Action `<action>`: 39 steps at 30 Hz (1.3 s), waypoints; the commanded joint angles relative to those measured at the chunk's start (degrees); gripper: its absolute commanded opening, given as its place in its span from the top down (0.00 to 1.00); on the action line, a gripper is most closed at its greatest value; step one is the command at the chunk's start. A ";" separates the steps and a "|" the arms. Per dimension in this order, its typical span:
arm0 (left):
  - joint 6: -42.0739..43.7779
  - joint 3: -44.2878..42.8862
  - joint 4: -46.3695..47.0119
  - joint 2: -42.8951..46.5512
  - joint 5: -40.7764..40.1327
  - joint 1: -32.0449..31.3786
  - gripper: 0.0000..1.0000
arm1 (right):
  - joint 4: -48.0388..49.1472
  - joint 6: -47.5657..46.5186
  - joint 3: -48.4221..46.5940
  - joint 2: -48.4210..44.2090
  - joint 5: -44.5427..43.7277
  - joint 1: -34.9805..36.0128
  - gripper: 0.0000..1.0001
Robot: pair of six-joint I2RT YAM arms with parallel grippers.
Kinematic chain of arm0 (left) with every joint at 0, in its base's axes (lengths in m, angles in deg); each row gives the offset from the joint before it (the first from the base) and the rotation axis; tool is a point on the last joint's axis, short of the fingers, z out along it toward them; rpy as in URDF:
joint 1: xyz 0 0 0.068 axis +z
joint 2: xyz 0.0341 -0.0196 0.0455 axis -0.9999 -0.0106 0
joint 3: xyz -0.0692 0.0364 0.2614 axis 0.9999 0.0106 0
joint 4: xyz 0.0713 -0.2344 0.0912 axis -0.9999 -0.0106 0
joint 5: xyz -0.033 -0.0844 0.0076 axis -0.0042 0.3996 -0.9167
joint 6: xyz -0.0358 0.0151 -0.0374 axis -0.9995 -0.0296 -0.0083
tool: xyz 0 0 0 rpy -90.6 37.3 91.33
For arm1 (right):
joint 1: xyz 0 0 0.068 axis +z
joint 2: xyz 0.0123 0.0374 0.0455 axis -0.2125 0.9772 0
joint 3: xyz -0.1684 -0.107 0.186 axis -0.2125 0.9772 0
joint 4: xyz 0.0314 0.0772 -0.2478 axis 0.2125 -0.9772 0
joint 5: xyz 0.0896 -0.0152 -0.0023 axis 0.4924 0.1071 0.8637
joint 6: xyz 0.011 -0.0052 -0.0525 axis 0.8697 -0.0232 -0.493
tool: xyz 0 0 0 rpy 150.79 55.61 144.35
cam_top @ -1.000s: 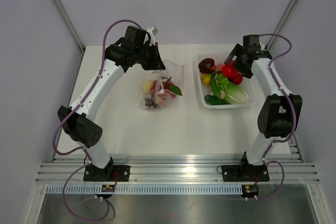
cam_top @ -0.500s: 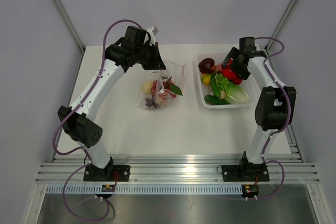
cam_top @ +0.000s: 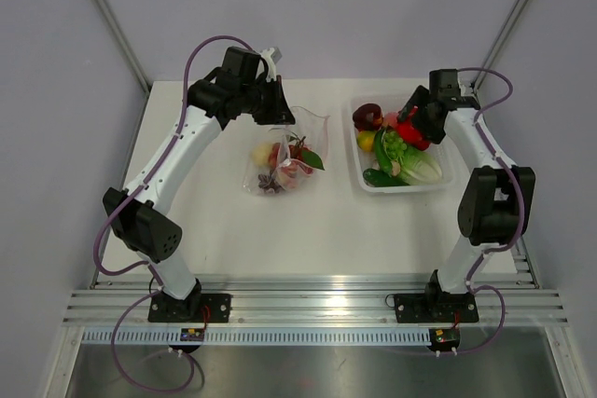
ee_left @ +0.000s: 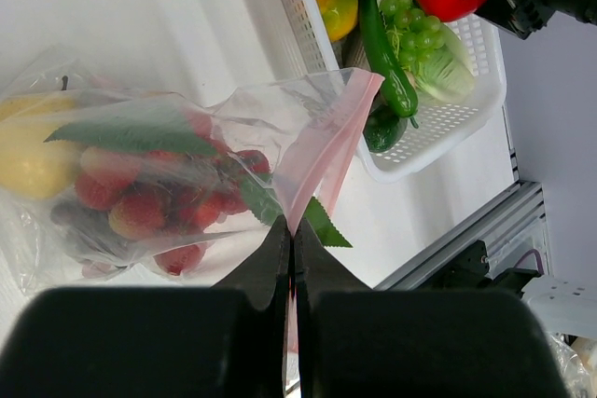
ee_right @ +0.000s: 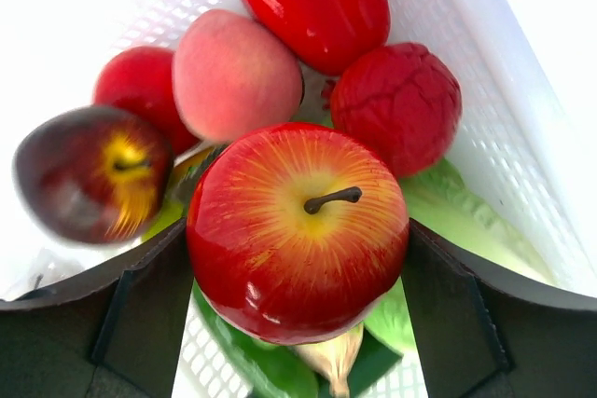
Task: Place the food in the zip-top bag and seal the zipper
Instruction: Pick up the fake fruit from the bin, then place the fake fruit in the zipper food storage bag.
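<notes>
Left gripper (ee_left: 291, 230) is clenched on the zipper (ee_left: 328, 132) and holds up the mouth of the zip-top bag (ee_left: 140, 160), evidently for loading. Right gripper (ee_right: 297, 272) straddles a red apple (ee_right: 298, 212) in the basket (ee_right: 485, 90); firm pinch cannot be confirmed.

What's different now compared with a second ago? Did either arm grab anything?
The right end effector swung a little left over the white basket, then edged back, and its fingers appear to have closed onto the red apple, still lying in the basket. The left end effector stayed shut on the zipper of the zip-top bag; bag and contents have not moved.
</notes>
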 commanded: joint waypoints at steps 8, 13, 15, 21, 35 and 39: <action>-0.54 -0.05 4.71 1.23 2.96 -0.42 1.00 | 2.06 2.57 6.33 -21.02 8.35 -0.29 0.37; -1.07 -0.05 5.07 0.53 4.28 -0.42 1.00 | 0.66 3.36 5.98 -26.92 8.37 5.14 0.37; -1.33 -0.05 5.07 0.35 4.90 -0.42 1.00 | 0.66 4.58 5.72 -28.06 7.49 9.45 0.37; -1.16 0.04 4.80 1.14 4.63 -0.42 1.00 | 2.85 8.18 3.70 -26.49 6.08 22.09 0.37; -1.42 1.79 4.71 2.37 7.09 -0.42 1.00 | 7.95 11.97 -1.31 -13.66 4.58 35.74 0.35; -2.48 2.23 6.55 2.63 9.28 -0.33 1.00 | 10.23 13.90 -0.09 -11.20 5.46 36.27 0.34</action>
